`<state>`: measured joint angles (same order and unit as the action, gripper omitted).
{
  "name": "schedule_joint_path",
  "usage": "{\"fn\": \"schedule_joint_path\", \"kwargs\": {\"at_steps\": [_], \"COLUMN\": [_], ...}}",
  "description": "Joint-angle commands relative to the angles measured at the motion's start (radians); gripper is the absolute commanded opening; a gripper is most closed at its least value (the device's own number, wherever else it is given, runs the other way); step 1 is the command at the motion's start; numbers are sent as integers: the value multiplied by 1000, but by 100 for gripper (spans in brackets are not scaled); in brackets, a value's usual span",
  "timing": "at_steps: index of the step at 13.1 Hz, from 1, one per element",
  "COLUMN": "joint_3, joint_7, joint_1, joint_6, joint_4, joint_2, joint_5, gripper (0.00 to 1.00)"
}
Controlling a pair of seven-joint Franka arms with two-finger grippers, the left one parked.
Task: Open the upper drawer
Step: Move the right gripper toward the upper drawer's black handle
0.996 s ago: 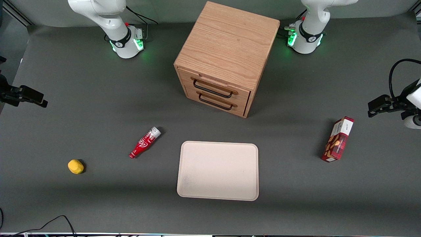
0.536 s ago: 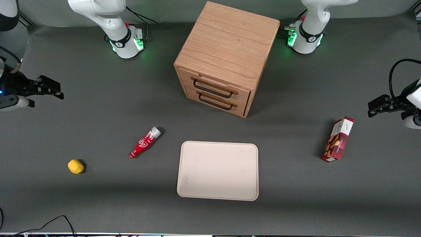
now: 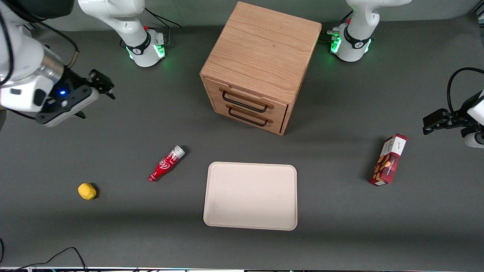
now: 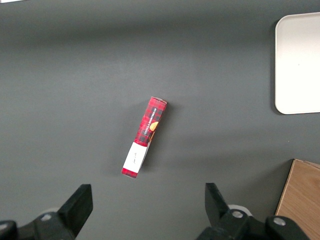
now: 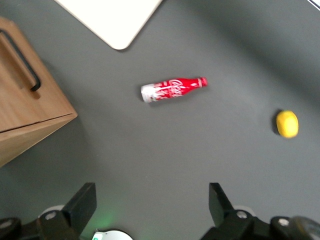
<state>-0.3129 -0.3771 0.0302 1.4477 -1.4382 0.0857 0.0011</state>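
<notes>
The upper drawer is seen shut flush in the wooden cabinet, its thin black wire handle untouched, directly above the lower drawer with its matching handle. The cabinet front is angled toward the front camera and toward the working arm's end of the table.

The gripper is held in the air well apart from the cabinet, toward the working arm's end of the table, with nothing between its fingers; in the right wrist view the gripper is shown spread wide, bare grey table between the two black fingers.

A red bottle is found lying on its side, nearer the front camera than the cabinet; white script lettering is carried along its body, and it appears to read "Coca-Cola". A small yellow object is sited near it, toward the working arm's end. A pale rectangular tray is laid flat in front of the drawers, nearer the camera. A red plaid snack box is seen toward the parked arm's end; a white end panel carries writing that cannot be made out.

The space just in front of the drawer handles is left as bare table.
</notes>
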Motion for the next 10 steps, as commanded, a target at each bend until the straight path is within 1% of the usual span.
{"fn": "schedule_joint_path", "kwargs": {"at_steps": [1,2,4,7,10], "joint_3": [-76,-127,-201,-277,-316], "joint_7": [-66,-68,-66,-49,-19], "joint_1": [5,5,7,5,-4], "joint_6": [-4,5,64,182,285], "joint_4": [12,5,-40,-108,-166], "joint_2": [-1,3,-1,3,11], "joint_5": [22,22,22,25,33], "gripper": [100,100,100,100,100]}}
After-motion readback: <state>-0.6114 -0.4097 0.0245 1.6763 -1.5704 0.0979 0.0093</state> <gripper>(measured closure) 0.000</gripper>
